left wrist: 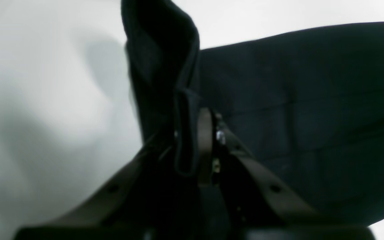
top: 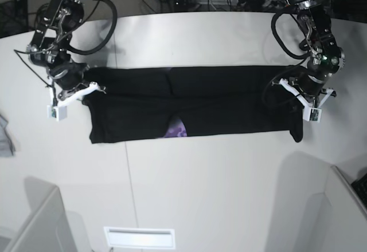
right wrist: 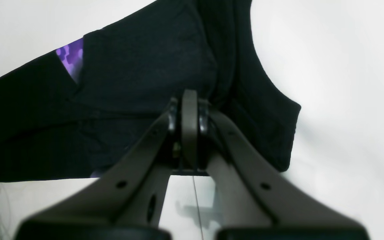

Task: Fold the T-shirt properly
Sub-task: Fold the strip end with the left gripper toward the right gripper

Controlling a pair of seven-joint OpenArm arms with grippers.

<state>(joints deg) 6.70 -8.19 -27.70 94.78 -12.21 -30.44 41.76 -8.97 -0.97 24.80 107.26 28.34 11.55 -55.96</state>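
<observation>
both grippers [left wrist: 192, 146] [right wrist: 189, 126] seemingly pinch the t-shirt [top: 195, 106] ends above the table [top: 218, 189].

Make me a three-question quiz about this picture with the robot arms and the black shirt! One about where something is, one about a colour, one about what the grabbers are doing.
1. Where does the T-shirt lie?
A. stretched between the two arms on the white table
B. hanging off the table's edge
C. bunched in a ball

2. What colour peeks out of the black cloth?
A. green
B. purple
C. red

3. What are the left gripper and right gripper doing?
A. both wide open
B. both pinched shut on the shirt
C. one open, one shut

Answers: 1 A, the base view shows it as a long band, arm to arm. 2 B, a purple patch shows at a fold. 3 B, each wrist view shows jaws closed on cloth.
</observation>
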